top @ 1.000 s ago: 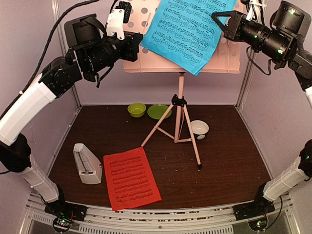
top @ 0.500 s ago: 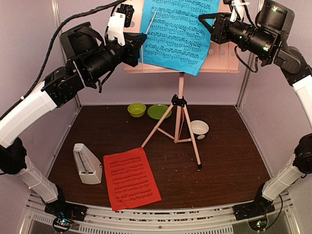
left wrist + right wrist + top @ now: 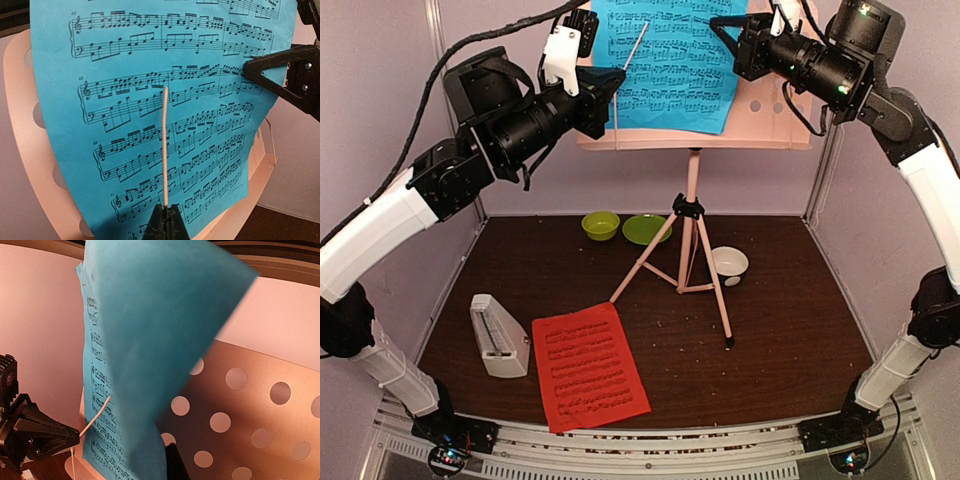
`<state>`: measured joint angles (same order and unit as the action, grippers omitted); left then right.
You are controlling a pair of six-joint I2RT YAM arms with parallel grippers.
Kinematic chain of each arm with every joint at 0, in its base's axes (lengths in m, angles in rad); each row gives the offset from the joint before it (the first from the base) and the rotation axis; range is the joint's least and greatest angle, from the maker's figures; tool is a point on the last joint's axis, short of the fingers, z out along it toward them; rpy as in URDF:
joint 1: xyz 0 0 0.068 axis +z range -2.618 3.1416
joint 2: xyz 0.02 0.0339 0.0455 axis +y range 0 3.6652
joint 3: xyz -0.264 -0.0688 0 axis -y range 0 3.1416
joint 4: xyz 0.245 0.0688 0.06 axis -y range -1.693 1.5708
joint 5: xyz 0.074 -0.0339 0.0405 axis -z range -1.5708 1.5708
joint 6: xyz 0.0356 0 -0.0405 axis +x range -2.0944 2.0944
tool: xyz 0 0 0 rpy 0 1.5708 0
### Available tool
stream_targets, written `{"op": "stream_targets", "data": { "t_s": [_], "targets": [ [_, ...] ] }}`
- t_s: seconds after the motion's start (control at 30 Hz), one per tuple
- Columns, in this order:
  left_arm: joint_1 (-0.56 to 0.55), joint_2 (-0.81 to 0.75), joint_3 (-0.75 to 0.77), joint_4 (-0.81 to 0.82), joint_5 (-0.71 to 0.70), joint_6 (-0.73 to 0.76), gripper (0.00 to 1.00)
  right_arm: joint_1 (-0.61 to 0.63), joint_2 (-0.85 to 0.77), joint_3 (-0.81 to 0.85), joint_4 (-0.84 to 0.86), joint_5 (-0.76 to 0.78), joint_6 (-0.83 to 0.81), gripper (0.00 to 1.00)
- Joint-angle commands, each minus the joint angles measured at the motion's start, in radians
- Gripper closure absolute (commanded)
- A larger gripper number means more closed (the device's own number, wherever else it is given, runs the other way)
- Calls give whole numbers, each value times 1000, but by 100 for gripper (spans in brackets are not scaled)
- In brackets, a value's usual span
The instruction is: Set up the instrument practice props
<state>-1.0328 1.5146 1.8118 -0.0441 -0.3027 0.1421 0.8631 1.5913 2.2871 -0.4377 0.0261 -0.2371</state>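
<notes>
we note the left gripper (image 3: 165,219) pinching a thin pink rod (image 3: 165,150), upright in front of the blue sheet (image 3: 670,60). the right gripper (image 3: 718,22) pinches that sheet's right edge, and the sheet leans on the pink music stand (image 3: 770,115)

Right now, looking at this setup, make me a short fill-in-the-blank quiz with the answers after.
1. The blue sheet leans on the pink ____.
2. Flat beside the metronome lies the ____.
3. Next to the green plate sits a green ____.
4. The left gripper pinches a thin rod in front of the ____ sheet.
Answers: stand; red sheet; bowl; blue.
</notes>
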Motion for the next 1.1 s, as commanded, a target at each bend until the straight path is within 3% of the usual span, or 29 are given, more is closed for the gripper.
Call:
{"op": "stream_targets", "data": {
  "t_s": [0.0, 0.7, 1.07],
  "targets": [
    [-5, -19, -10, 74, 56, 14, 100, -6, 25, 22, 50, -52, 14, 100],
    [-4, -25, -27, 81, 50, 34, 100, -7, 80, 18, 89, -125, 33, 100],
    [-4, -24, -28, 84, 45, 40, 100, -7, 73, 12, 88, -88, 20, 73]
  ]
}}
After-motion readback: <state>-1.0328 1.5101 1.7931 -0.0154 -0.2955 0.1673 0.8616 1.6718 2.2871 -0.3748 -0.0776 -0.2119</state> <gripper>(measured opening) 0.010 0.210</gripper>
